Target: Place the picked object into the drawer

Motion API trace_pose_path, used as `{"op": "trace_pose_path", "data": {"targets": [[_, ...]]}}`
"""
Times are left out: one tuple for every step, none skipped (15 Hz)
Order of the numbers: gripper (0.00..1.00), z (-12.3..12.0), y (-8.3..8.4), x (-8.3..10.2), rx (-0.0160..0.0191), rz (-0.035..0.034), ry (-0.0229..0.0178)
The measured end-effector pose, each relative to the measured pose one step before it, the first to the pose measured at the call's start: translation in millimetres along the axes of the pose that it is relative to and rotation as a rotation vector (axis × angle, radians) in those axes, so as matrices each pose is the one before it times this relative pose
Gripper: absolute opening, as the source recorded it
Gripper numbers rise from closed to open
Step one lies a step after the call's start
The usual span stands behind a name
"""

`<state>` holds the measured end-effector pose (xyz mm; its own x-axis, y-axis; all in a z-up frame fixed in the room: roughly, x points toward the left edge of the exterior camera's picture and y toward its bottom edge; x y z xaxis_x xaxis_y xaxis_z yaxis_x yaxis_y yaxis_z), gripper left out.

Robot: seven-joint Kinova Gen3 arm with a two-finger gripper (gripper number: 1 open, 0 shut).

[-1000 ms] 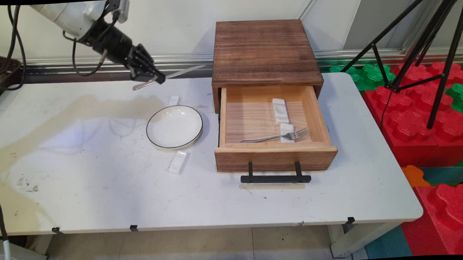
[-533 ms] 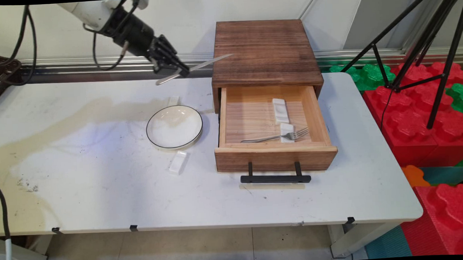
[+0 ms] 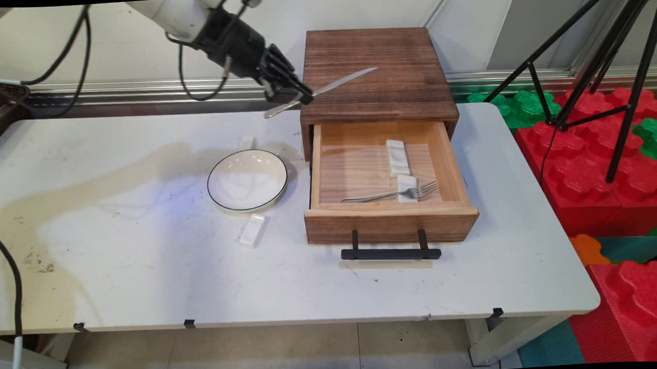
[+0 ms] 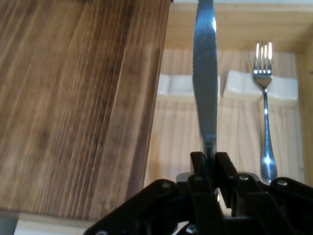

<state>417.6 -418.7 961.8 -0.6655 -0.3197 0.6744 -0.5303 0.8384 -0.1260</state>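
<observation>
While the end effector (image 3: pixel 304 98) hangs above the drawer cabinet's (image 3: pixel 376 74) left front corner, we note it clamped on a table knife (image 3: pixel 339 83), blade out over the cabinet top. We judge a carry in hand. The open drawer (image 3: pixel 388 218), near the counter's (image 3: pixel 144 281) far right, holds a fork (image 3: pixel 390 194) across one of two white rests (image 3: pixel 397 156). Any lowering would call for clearing the cabinet's front edge.

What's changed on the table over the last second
The gripper, shut on the knife, carried it rightward from above the plate to over the wooden box. The plate, fork, white rests and open drawer stayed put.
</observation>
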Motion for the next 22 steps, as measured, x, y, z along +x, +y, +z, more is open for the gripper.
{"op": "trace_pose_path", "data": {"targets": [[0.0,8.27,3.03,3.98,-0.00016,0.00078,0.00045],[0.0,7.8,2.46,2.93,0.00115,0.00276,-0.00075],[0.0,9.56,2.87,2.92,0.00094,0.00375,-0.00211],[0.0,9.95,2.91,2.55,0.00105,0.00181,-0.00147],[0.0,8.8,2.53,2.38,0.00024,0.00091,-0.00036],[0.0,5.7,1.69,1.43,-0.00022,0.00029,-0.00016],[0.0,10.36,2.72,2.62,-0.00007,0.00011,-0.00054],[0.0,8.83,2.22,2.35,0.00005,0.0004,-0.0005],[0.0,5.83,1.44,1.37,0.00003,0.00023,-0.00097],[0.0,8.47,2.06,1.93,0.00009,0.00036,-0.0016],[0.0,9.65,2.23,2.14,0.00006,0.00037,-0.00152],[0.0,7.93,1.52,1.67,0.00082,0.0006,-0.00126],[0.0,8.8,1.43,1.71,0.0013,0.00122,-0.00166],[0.0,8.23,0.88,1.41,0.00231,0.00176,-0.0013],[0.0,7.97,0.26,1.03,0.00219,0.00295,-0.00161],[0.0,6.73,-0.08,0.73,0.00169,0.00311,-0.00151],[0.0,7.29,-0.34,0.09,0.00222,0.00297,-0.0022],[0.0,6.11,-0.42,-0.22,0.00155,0.00294,-0.00222],[0.0,6.82,-0.56,-0.57,0.00152,0.0033,-0.00306],[0.0,6.29,-0.54,-1.13,0.00099,0.0029,-0.00384],[0.0,5.92,-0.5,-1.68,0.00046,0.00386,-0.00513],[0.0,4.74,-0.41,-1.5,0.00019,0.00393,-0.00465]]}}
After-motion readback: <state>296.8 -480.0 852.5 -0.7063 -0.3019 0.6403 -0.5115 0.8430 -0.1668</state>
